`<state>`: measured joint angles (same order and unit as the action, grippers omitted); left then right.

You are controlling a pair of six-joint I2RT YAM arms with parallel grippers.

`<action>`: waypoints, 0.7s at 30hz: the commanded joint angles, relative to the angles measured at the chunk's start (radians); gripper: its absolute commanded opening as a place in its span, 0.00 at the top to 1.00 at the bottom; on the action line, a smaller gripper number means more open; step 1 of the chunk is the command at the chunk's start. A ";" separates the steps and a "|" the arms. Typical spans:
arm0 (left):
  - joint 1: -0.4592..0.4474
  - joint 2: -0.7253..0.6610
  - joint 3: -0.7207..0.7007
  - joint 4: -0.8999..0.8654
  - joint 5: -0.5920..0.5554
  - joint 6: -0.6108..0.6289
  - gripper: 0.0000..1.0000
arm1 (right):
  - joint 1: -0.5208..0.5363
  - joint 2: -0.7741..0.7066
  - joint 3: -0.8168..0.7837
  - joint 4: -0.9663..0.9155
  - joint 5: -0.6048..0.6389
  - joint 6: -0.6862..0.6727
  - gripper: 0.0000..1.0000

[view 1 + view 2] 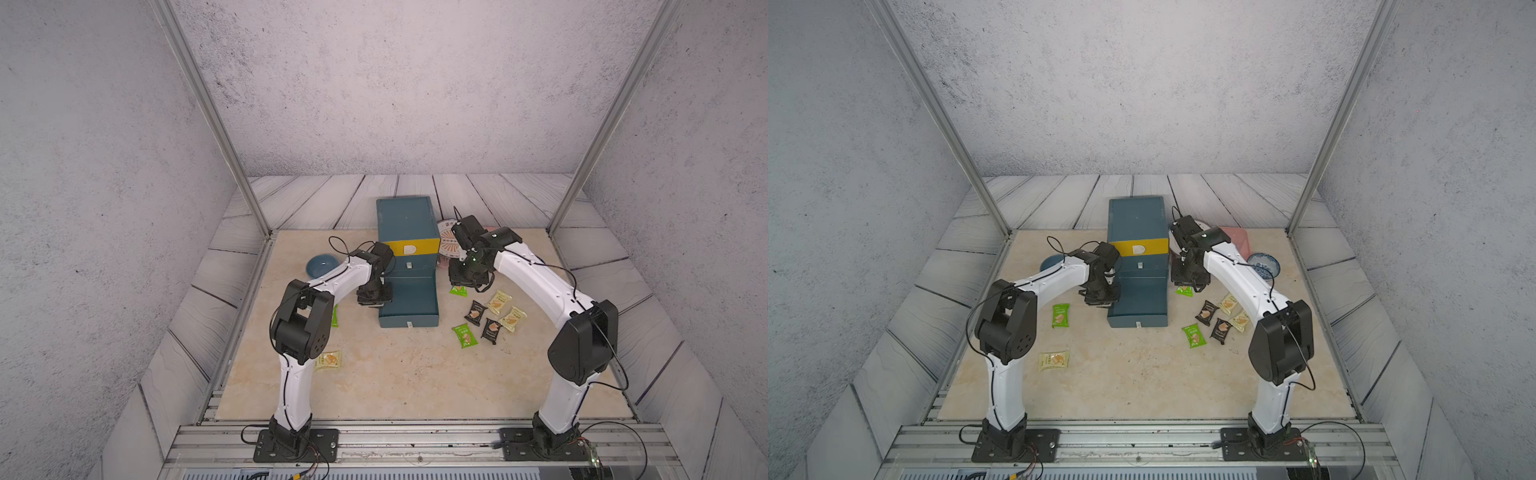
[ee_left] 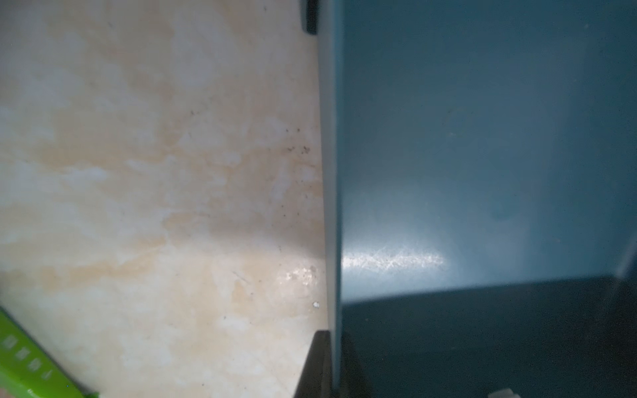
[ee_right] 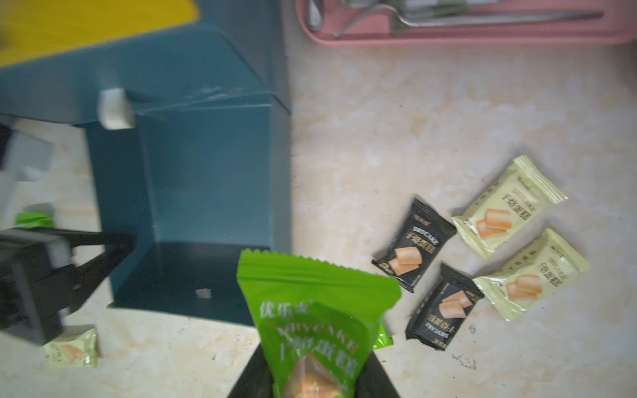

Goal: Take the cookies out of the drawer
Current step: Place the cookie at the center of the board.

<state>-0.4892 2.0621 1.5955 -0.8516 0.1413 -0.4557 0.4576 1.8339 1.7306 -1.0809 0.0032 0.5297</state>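
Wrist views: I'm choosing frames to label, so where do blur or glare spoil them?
Left wrist view: soft throughout, with a glare streak on the drawer floor. Right wrist view: the held green packet is too close and blurred, the left gripper smeared; the black packets read sharply.

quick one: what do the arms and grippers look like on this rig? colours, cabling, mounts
Both are alike. The left arm and right arm have white curved link shells and boxy black joint housings. The left gripper and right gripper are all black, fingers included. Thin black cables loop loose outside the links. Each arm stands on a black plate bolted to an aluminium rail.
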 commanded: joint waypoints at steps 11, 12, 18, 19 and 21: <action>0.004 0.047 0.021 0.007 -0.018 0.011 1.00 | -0.081 0.318 0.074 0.082 -0.009 -0.035 0.63; 0.004 0.047 0.022 0.007 -0.019 0.011 1.00 | -0.083 0.327 0.071 0.086 -0.007 -0.033 0.61; 0.005 0.038 0.032 0.009 -0.012 0.004 0.99 | -0.095 0.304 0.074 0.081 -0.012 -0.042 0.43; 0.006 0.034 0.032 0.014 -0.012 -0.001 0.99 | -0.095 0.294 0.084 0.073 -0.012 -0.047 0.41; 0.010 0.028 0.036 0.018 -0.012 -0.008 0.98 | -0.096 0.271 0.104 0.050 -0.005 -0.057 0.40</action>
<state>-0.4889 2.0686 1.6100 -0.8619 0.1379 -0.4568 0.3664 2.1681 1.7939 -0.9970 -0.0055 0.4896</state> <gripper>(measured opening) 0.069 0.601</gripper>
